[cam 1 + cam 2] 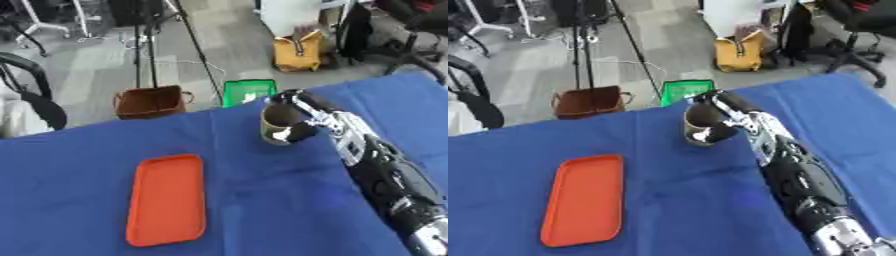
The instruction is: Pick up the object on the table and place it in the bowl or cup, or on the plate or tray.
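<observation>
A dark brown, can-shaped object [277, 122] stands upright on the blue tablecloth near the table's far edge. My right hand [300, 116] reaches in from the lower right and its fingers and thumb curl round the object's right side. An orange tray [168, 198] lies empty on the cloth to the front left, well apart from the object. My left hand shows in neither view.
The table's far edge [166, 118] runs just behind the object. On the floor beyond stand a green box [248, 92], a brown bag [153, 101], tripod legs [144, 55] and a yellow bag [297, 51]. My right forearm [385, 180] crosses the cloth's right side.
</observation>
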